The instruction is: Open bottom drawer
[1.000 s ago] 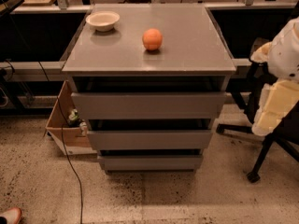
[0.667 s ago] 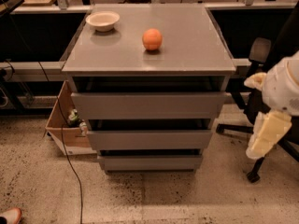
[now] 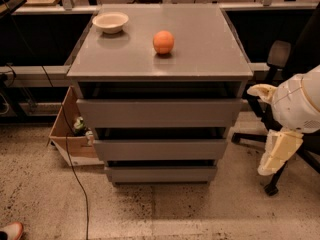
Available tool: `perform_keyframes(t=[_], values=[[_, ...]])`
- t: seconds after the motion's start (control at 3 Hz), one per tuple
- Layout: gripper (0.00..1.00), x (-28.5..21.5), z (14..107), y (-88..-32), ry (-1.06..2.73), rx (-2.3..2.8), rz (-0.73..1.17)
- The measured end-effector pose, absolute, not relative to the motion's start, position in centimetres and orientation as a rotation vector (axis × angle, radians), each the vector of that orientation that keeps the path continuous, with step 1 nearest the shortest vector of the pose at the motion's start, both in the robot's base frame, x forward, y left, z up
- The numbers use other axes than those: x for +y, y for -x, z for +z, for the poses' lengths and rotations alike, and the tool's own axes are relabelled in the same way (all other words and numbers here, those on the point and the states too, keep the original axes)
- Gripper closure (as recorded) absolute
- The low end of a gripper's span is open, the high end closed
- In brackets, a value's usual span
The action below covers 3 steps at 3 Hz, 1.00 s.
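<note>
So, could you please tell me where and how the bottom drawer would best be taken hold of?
On the bottom drawer, probably the top edge of its front panel, approached from the front and slightly above. The panel is flat with no handle, and a dark gap above it, under the middle drawer, leaves that lip reachable. The gripper hangs right of the cabinet, not touching it.

gripper right of bottom drawer, orange on cabinet
</note>
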State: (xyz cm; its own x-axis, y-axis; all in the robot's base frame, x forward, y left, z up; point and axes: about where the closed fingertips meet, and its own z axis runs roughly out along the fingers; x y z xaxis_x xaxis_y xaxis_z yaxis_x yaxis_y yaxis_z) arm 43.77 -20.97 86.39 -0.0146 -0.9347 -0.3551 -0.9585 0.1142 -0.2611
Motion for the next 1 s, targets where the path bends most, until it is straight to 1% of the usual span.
perform_keyframes(t=[0.33, 0.67, 1.0], values=[[0.0, -17.8, 78.6, -45.2, 1.836, 1.929, 0.359], [0.0, -14.4, 67.9, -44.8, 1.812, 1.931, 0.627], [0.0, -14.3, 65.0, -44.5, 1.796, 1.95, 0.702]])
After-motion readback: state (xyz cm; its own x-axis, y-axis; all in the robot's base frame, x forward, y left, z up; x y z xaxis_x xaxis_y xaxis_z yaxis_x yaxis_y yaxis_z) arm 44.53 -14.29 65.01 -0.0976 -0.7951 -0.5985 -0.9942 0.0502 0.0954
